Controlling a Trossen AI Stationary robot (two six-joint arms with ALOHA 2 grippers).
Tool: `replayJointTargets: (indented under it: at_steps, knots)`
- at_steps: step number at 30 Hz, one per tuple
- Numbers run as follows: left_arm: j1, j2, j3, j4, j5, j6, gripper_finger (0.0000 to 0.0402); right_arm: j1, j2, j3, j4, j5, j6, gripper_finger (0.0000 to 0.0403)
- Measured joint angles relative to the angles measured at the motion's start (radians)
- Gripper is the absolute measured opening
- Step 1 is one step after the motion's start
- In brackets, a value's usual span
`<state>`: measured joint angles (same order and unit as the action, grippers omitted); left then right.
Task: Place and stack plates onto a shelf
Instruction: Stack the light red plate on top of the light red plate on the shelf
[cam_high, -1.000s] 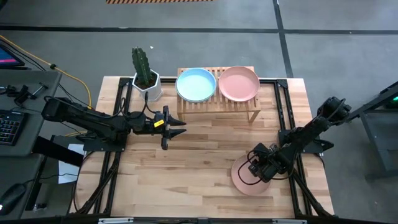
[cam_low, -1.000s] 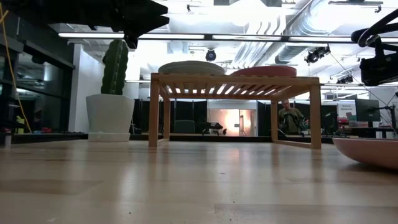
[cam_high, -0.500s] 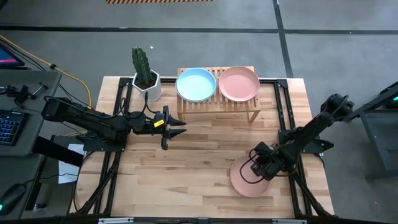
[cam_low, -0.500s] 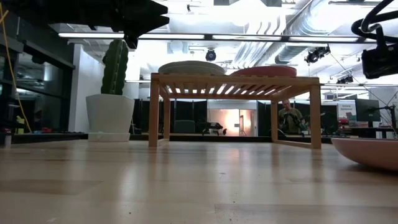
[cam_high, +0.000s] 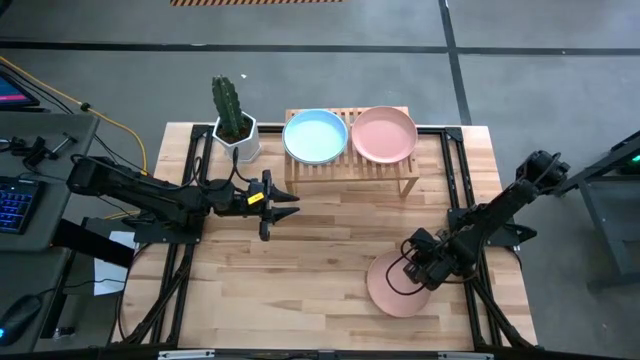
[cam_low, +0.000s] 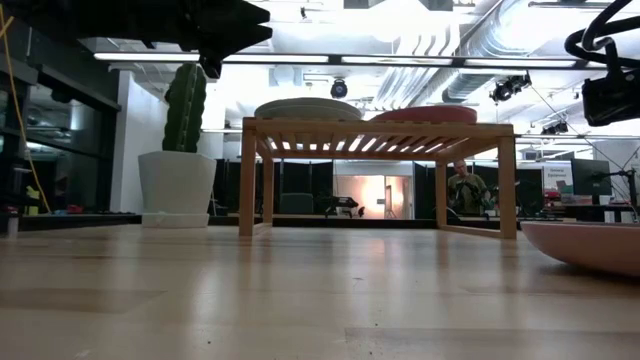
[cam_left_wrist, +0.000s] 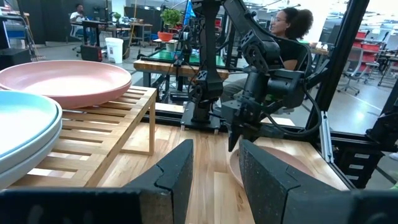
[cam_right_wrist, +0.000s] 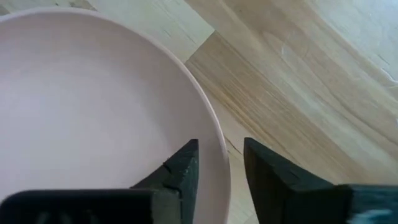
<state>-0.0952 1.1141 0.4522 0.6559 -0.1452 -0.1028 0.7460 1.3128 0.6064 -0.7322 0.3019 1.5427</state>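
Observation:
A pink plate (cam_high: 385, 292) lies flat on the table near its right near corner. My right gripper (cam_high: 408, 268) hangs over the plate's right rim, open, with one finger inside the rim and one outside (cam_right_wrist: 221, 146). On the wooden shelf (cam_high: 400, 172) at the far edge, a light blue plate (cam_high: 315, 135) tops a stack on the left. A pink plate (cam_high: 384, 133) sits on the right. My left gripper (cam_high: 290, 200) waits open above the table, in front of the shelf's left end (cam_left_wrist: 216, 146). My right gripper comes from above, pointing down, and straddles the pink plate's rim (cam_right_wrist: 219, 140) on its right side. One finger (cam_right_wrist: 183, 168) is inside and the other finger (cam_right_wrist: 267, 174) is outside. A gap shows on both sides of the rim, so I cannot tell which finger touches it. The plate rests flat on the table.
A cactus in a white hexagonal pot (cam_high: 236, 135) stands left of the shelf at the far edge. Bare wood lies between the shelf and the pink plate (cam_low: 575, 245). Beyond the table a person (cam_left_wrist: 292, 31) sits at a desk.
The pink plate on the table has slid a little toward the table's left edge, staying flat. My right gripper stayed nearly in place, still astride the plate's rim.

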Motion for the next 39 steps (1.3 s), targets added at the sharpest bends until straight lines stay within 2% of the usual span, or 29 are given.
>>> replayJointTargets:
  at_steps: [12, 28, 32, 37, 39]
  knots:
    - [0.0, 0.0, 0.0, 0.0, 0.0, -0.008, 0.0117, 0.0, 0.003, 0.0, 0.014, -0.006, -0.006, 0.0121]
    - [0.0, 0.0, 0.0, 0.0, 0.0, -0.008, 0.0117, 0.0, 0.094, 0.0, 0.034, -0.023, 0.004, 0.0119]
    - [0.0, 0.0, 0.0, 0.0, 0.0, -0.009, 0.0117, 0.0, 0.094, 0.0, 0.036, -0.022, 0.004, 0.0089]
    - [0.0, 0.0, 0.0, 0.0, 0.0, -0.009, 0.0117, 0.0, 0.093, 0.003, 0.03, -0.009, 0.009, 0.0016]
    - [0.0, 0.0, 0.0, 0.0, 0.0, -0.009, 0.0117, 0.0, 0.091, 0.004, 0.029, 0.001, 0.01, 0.0009]
